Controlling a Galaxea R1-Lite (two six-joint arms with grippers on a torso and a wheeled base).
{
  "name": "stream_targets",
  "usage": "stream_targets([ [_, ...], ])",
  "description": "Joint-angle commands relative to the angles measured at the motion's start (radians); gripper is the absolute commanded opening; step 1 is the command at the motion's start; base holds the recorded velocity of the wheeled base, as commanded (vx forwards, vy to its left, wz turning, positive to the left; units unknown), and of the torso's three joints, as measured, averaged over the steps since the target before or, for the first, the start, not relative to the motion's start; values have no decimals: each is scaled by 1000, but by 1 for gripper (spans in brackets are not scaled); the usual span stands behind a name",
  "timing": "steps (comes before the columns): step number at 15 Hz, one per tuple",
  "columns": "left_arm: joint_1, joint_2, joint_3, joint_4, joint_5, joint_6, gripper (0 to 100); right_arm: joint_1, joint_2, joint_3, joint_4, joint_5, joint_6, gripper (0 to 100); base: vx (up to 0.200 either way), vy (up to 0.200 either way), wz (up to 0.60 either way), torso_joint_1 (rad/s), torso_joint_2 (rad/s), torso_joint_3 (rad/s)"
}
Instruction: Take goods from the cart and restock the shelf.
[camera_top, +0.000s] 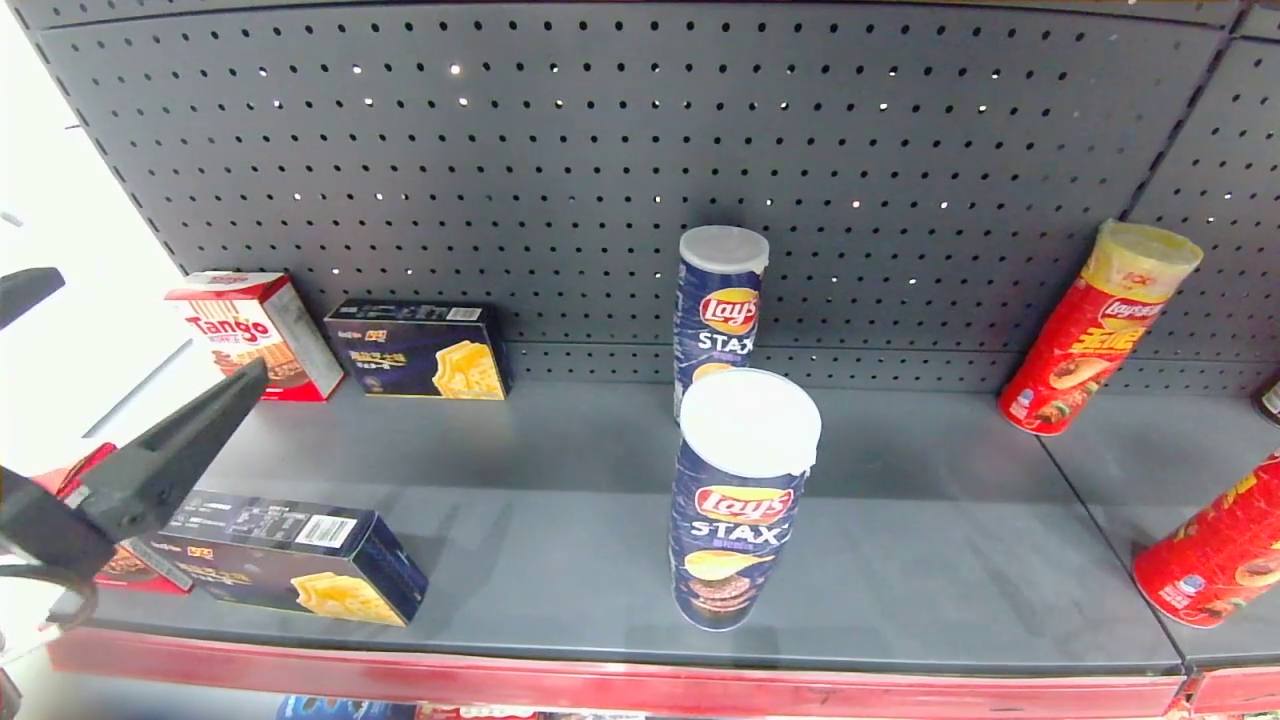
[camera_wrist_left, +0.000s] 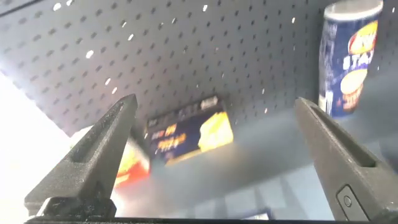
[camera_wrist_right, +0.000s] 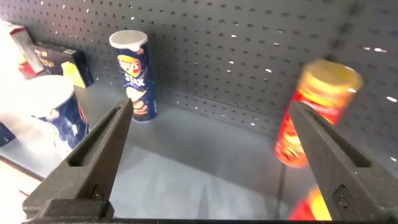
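Note:
On the grey shelf (camera_top: 560, 520) stand two blue chip cans, one at the back (camera_top: 720, 300) and one near the front edge (camera_top: 740, 500). At the left, a dark blue cracker box (camera_top: 295, 560) lies at the front, and another (camera_top: 425, 350) stands at the back beside a red wafer box (camera_top: 255, 335). My left gripper (camera_top: 162, 320) hangs open and empty off the shelf's left end, facing the back cracker box (camera_wrist_left: 189, 130). My right gripper (camera_wrist_right: 211, 106) is open and empty, facing the shelf between the blue cans (camera_wrist_right: 134, 74) and a red can (camera_wrist_right: 317, 112).
A red chip can (camera_top: 1095, 330) stands near the pegboard (camera_top: 600, 150) at the right; another red can (camera_top: 1215, 555) stands on the neighbouring shelf section. A red box (camera_top: 120, 565) is partly hidden behind my left gripper. Bare shelf lies between the boxes and the blue cans.

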Motion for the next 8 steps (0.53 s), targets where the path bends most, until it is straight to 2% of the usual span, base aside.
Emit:
stream_targets([
  [1,-1,-206,11,134,21,-1,100,-25,-212,121,3,2,-1,100,0,0,0,0,0,0],
  [4,-1,-396,14,336,20,1,100,-39,-341,240,12,-1,-1,100,0,0,0,0,0,0],
  [6,1,-474,28,398,23,1,100,-68,-392,268,50,2,-1,100,0,0,0,0,0,0],
  [8,28,-641,52,563,35,1,100,-97,-528,288,228,8,-3,100,0,0,0,0,0,0],
])
